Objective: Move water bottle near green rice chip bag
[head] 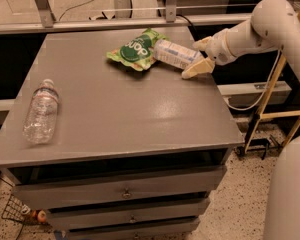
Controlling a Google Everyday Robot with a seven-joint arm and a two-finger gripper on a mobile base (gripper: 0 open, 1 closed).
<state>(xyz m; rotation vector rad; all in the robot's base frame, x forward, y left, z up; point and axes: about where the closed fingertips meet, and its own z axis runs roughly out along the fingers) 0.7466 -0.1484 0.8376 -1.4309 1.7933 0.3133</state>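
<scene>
Worrying mostly about the withdrawal: pulling the gripper (190,59) back off the water bottle (174,53) at a slant, clipping its end with one of the fingers (196,69) and sending a round thing rolling across a smooth table (140,119), either away from the green rice chip bag (134,51) or off the far right corner (sitting fairly near that edge as it is). Also risking a nudge forward, shoving the bottle up onto the pouch and sliding the light bag toward the back rim. Judging a straight retreat along the bottle's length to be the safer way out.

Reading the gripper as released: hanging over the far right of the tabletop, spread wide, straddling the bottle's right end rather than pinching it, with a little slack seeming to show on either side.

Lying on its side near the far edge, pointing leftward at the bag, touching or all but touching the pouch's right edge, and so looking placed for the task's purposes. Wearing a white and pale blue label over nearly its whole length, hiding its cap end from any sure reading. Looking plump, undented, slick and prone to rolling. Leaving the clear crinkled bottle (41,111) alone, well apart at the left front
</scene>
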